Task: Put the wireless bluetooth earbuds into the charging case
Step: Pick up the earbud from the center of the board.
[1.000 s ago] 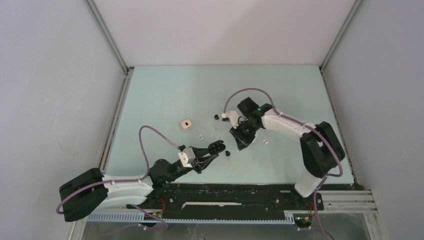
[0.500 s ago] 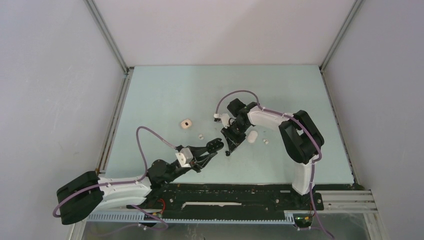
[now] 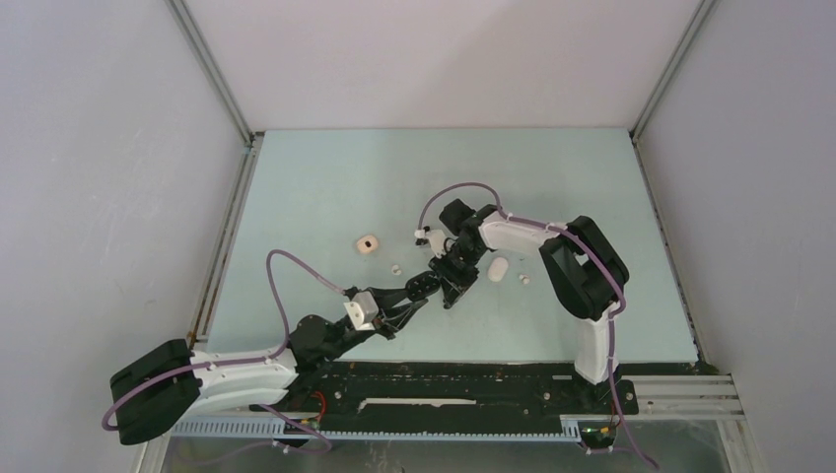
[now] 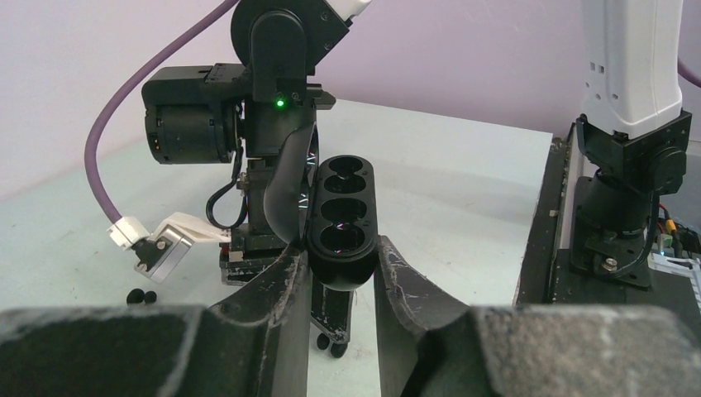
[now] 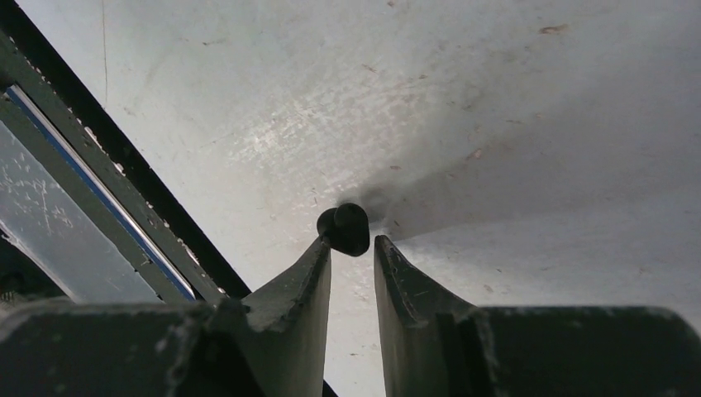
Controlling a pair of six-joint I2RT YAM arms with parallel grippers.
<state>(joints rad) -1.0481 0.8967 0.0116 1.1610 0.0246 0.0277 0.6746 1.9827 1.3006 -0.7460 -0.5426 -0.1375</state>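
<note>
My left gripper (image 4: pixel 341 252) is shut on an open black charging case (image 4: pixel 340 217), held off the table with its empty sockets facing the wrist camera. In the top view the case (image 3: pixel 425 284) sits mid-table. My right gripper (image 5: pixel 353 241) points down at the table just beyond the case, its jaws a narrow gap apart with nothing between them. A black earbud (image 5: pixel 345 229) lies on the table at the fingertips, touching the left one. In the left wrist view the right fingers (image 4: pixel 331 310) stand under the case, with the black earbud (image 4: pixel 331 344) at their tips.
A white closed case (image 3: pixel 498 268) lies right of the right gripper (image 3: pixel 451 294). An open cream case (image 3: pixel 367 243) sits to the left. Small white buds lie at centre (image 3: pixel 395 267) and at right (image 3: pixel 525 280). One black bud rests further back.
My right gripper has swung left and nearer, coming down over the black earbud beside the held case. The left gripper shifted slightly left, still gripping the case.
</note>
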